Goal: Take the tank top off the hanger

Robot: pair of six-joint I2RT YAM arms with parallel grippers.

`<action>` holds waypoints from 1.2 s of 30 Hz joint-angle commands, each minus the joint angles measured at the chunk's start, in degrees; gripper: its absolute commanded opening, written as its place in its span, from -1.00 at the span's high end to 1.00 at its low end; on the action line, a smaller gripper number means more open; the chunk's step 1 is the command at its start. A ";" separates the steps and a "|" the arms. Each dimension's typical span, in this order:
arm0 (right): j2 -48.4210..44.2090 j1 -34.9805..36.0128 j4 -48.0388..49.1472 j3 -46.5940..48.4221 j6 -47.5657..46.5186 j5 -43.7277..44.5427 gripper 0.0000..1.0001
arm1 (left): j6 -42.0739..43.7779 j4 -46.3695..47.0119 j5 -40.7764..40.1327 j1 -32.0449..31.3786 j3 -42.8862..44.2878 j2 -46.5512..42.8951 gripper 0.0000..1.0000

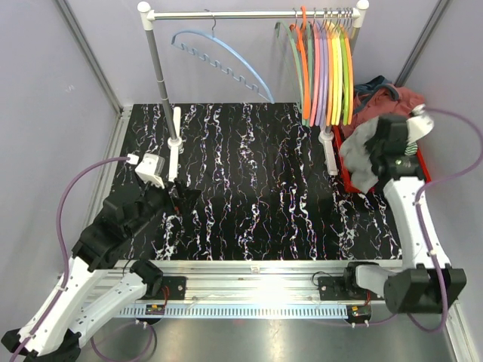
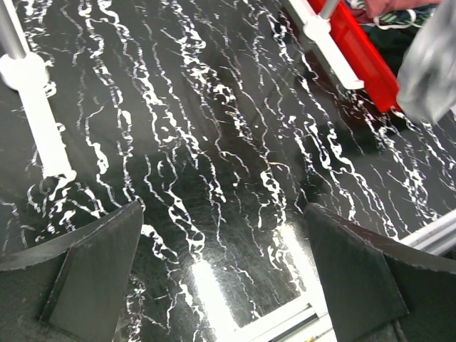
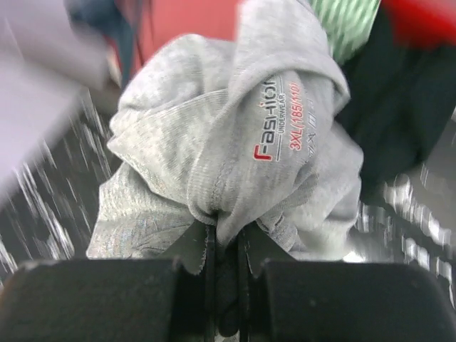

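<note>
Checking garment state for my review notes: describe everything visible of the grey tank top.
Grey, soft ribbed knit by its look, the tank top is crumpled into a loose bundle. A red printed label reads Fashion Underwear, 3XL. The right gripper is shut on a pinched fold, holding it up over the left edge of the red bin. No hanger is in it.

Black, veined in white with faint pink threads, across the table. Heather grey on the tank top, lettered in red (grey print beneath). Pale blue for the lone hanger; green, orange, pink, purple, yellow and lime for the bunched hangers. Bright red on the bin, rust and navy among the garments inside. Silver poles, white feet on the rack. Purple for the cables.
</note>
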 commanded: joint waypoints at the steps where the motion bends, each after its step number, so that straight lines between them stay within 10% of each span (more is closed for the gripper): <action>1: 6.88 -6.88 9.01 12.47 -4.78 -0.96 1.00 | 0.11 3.85 3.63 -0.21 2.49 1.23 -0.98; 14: 60.66 -14.53 1.58 64.05 -9.36 -7.10 1.00 | -0.41 1.30 7.42 -0.21 5.05 2.38 -0.98; 23: 79.16 -16.12 -11.46 67.62 0.57 -16.50 1.00 | 0.11 -1.69 5.57 -0.21 5.84 -0.43 -0.98; 26: 73.12 -16.65 -9.00 66.38 0.67 -20.55 0.40 | 0.29 -1.60 5.48 -0.21 5.75 -0.87 -0.98; 28: 68.80 -16.91 -7.33 66.29 -0.30 -20.92 -0.51 | 0.20 -1.52 5.57 -0.21 5.58 -0.96 -0.98; 30: 59.16 -17.09 -5.75 66.29 -1.44 -19.87 -0.99 | 0.20 -1.08 5.66 -0.21 5.31 -1.05 -0.98; 36: 43.93 -17.09 -9.15 65.77 -4.43 -19.07 -1.00 | 0.90 0.50 5.30 -0.21 6.19 -0.52 -0.98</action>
